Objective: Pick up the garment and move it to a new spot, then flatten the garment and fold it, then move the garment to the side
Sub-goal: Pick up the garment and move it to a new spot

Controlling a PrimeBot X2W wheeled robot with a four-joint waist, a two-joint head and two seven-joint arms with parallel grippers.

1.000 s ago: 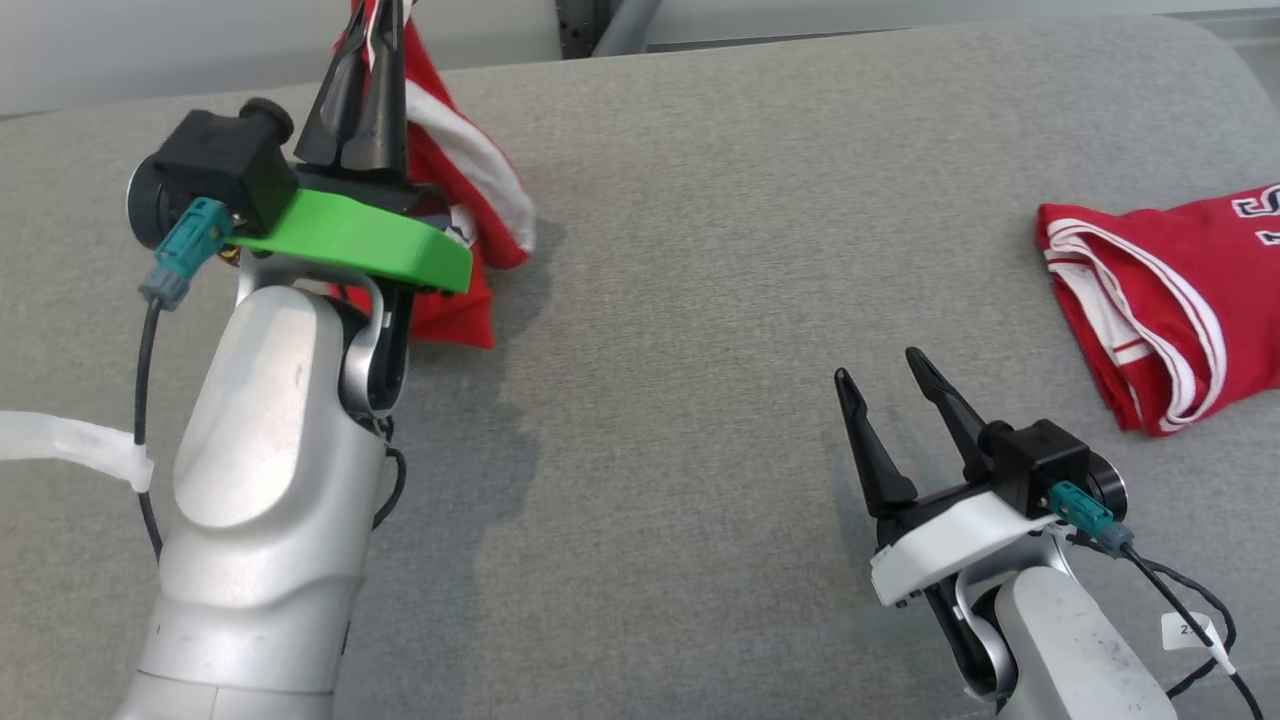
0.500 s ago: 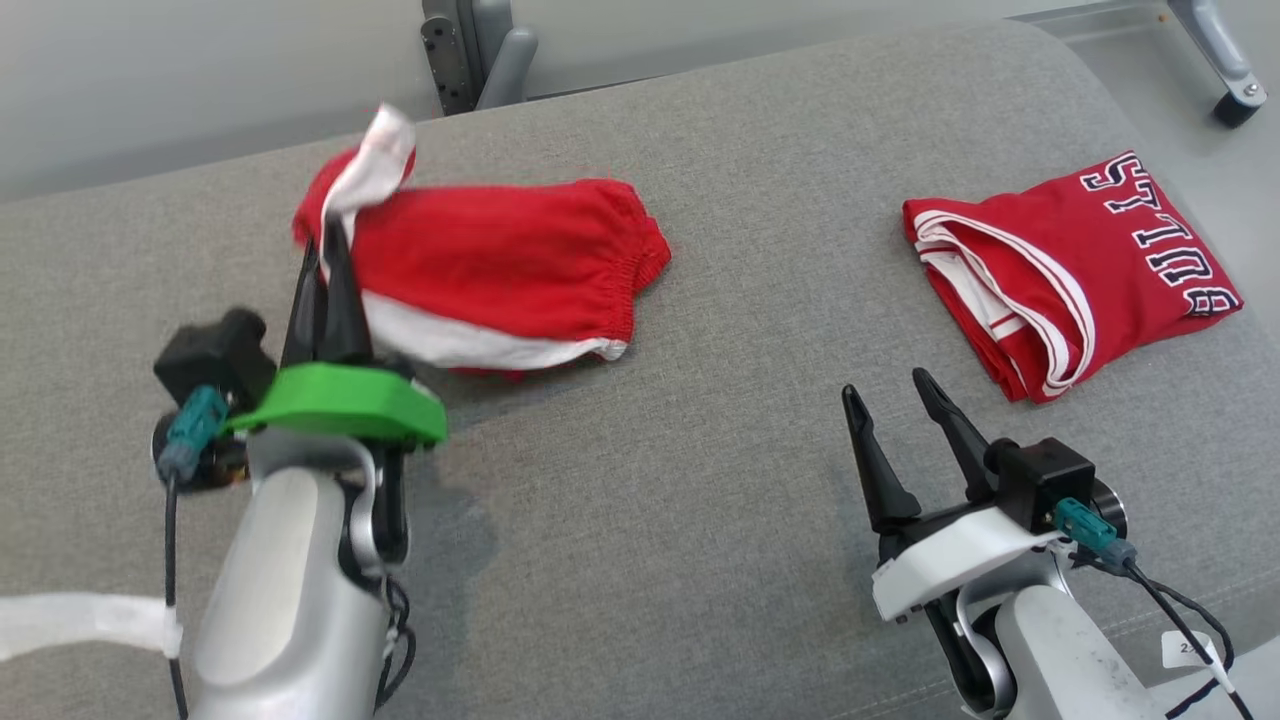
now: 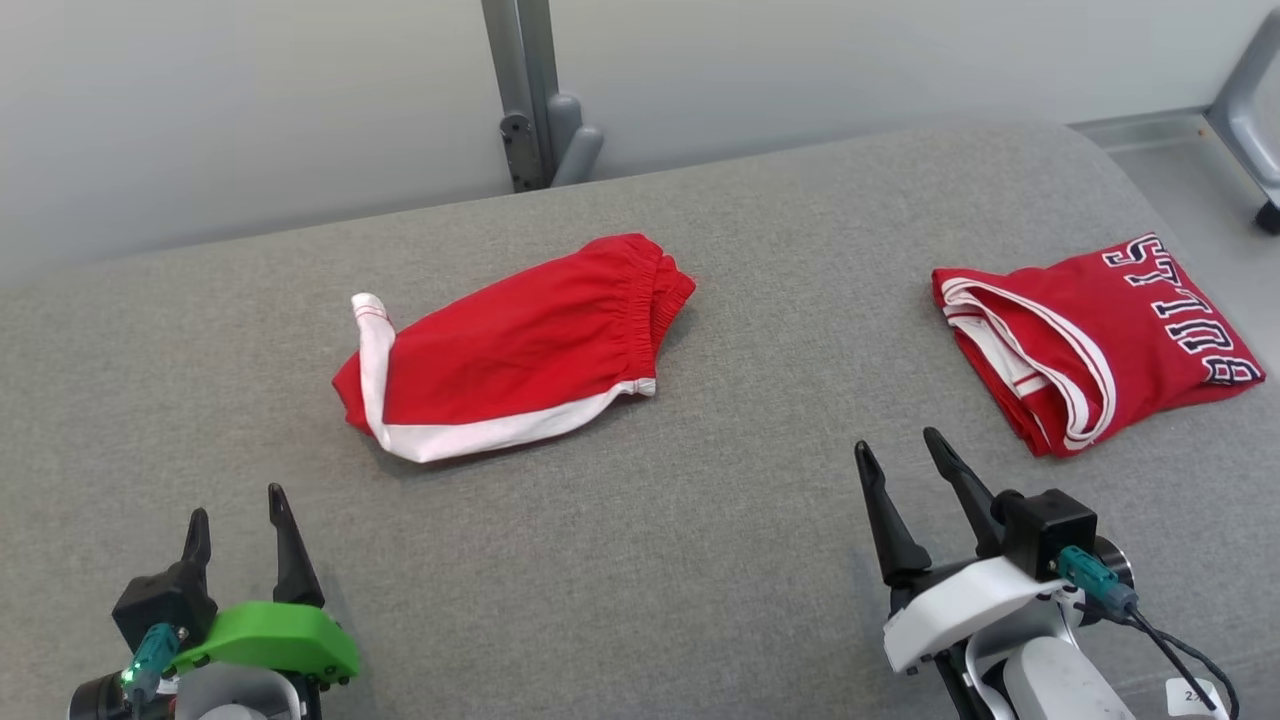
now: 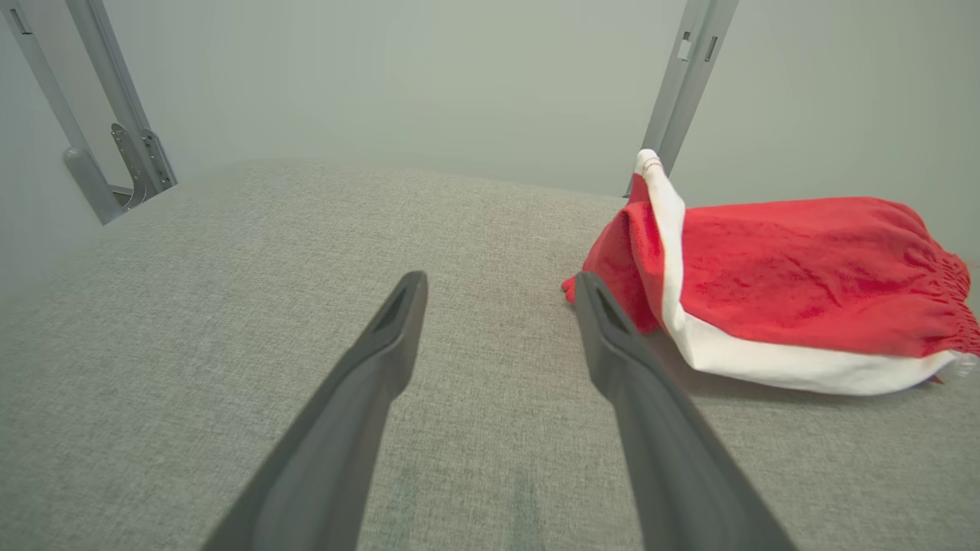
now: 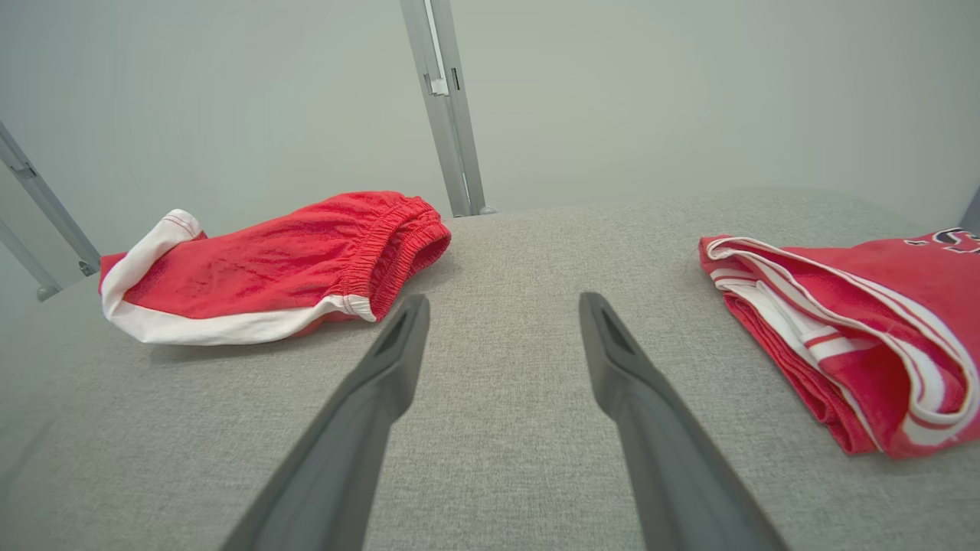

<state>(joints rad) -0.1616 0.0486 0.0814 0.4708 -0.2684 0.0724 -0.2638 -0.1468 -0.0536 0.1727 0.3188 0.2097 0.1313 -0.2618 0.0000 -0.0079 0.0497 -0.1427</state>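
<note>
The garment, a pair of red shorts with white trim, lies folded in half on the grey cloth-covered table, left of centre, waistband pointing right. One white-edged corner sticks up at its left end. My left gripper stands open and empty at the lower left, well short of the shorts. In the left wrist view the shorts lie ahead and to the right of the open left gripper. My right gripper is open and empty at the lower right. The right wrist view shows the shorts ahead and left of the right gripper.
A folded red jersey with dark lettering lies at the table's right side, also the jersey close to my right fingers. A grey metal post rises behind the table's far edge. The table's right corner curves away near a frame leg.
My left gripper has opened, let go of the shorts and drawn back to the lower left. The shorts now lie on the table. The head camera has shifted.
</note>
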